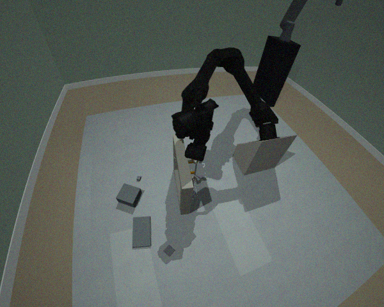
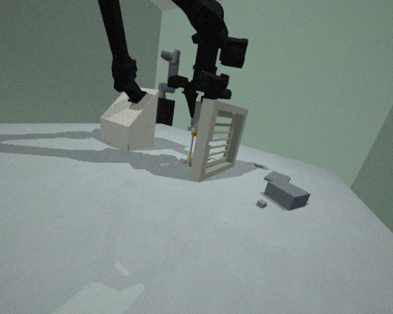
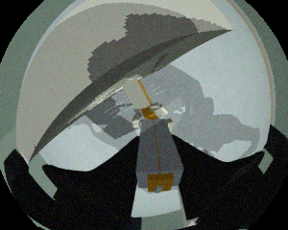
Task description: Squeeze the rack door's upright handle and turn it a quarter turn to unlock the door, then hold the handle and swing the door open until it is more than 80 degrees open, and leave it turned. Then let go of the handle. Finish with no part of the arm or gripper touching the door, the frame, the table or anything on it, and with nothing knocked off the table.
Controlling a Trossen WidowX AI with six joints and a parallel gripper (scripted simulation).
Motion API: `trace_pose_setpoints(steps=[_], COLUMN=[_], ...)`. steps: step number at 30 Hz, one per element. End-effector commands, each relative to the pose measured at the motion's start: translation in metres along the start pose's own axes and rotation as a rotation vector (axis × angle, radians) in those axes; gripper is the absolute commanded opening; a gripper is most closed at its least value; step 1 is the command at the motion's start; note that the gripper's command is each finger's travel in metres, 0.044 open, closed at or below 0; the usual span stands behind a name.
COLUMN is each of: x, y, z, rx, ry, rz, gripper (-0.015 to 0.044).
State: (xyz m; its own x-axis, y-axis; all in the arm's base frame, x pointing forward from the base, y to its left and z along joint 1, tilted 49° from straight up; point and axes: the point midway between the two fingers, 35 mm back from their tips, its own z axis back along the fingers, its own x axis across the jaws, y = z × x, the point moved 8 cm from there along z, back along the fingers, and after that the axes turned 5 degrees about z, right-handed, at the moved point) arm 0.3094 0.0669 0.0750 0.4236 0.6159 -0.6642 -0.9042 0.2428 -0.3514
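The beige rack frame [image 1: 183,162] [image 2: 203,135] [image 3: 62,57] stands upright on the table. The grey upright handle [image 2: 197,114] [image 3: 158,155] with orange parts is at its arm side, above a thin rod [image 2: 191,148]. My gripper [image 2: 195,113] [image 3: 155,140] points down and is shut on the handle, one finger on each side. In the wrist view the handle's orange end and the frame's edge are slanted against each other. The fingers are mostly hidden in the top view. The door panel is hard to make out; it shows no clear gap from the frame.
A beige wedge-shaped base [image 1: 265,153] [image 2: 142,125] carries the arm. Beyond the frame lie a grey block [image 1: 128,194], a flat grey block [image 1: 141,231], a small cube [image 1: 138,178] [image 2: 261,203] and a thin tile [image 1: 169,250]. Faint clear shapes lie by the rod's foot.
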Motion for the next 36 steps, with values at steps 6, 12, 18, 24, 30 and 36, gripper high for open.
trace_pose_setpoints(steps=[6,12,18,24,30,36], x=[-0.0001,-0.0001,-0.0001,-0.0001,-0.0001,-0.0001], y=[-0.0003,-0.0003,-0.0003,-0.0003,-0.0003,-0.0003], z=[0.0,0.0,0.0,0.0,0.0,0.0], rx=[-0.002,-0.002,-0.002,-0.002,-0.001,-0.001], ry=[-0.001,-0.001,-0.001,-0.002,-0.002,-0.002], rz=[-0.464,-0.76,-1.056,-1.351,-1.474,-1.474], gripper=[0.0023,0.0023,0.0023,0.0023,0.0023,0.0023])
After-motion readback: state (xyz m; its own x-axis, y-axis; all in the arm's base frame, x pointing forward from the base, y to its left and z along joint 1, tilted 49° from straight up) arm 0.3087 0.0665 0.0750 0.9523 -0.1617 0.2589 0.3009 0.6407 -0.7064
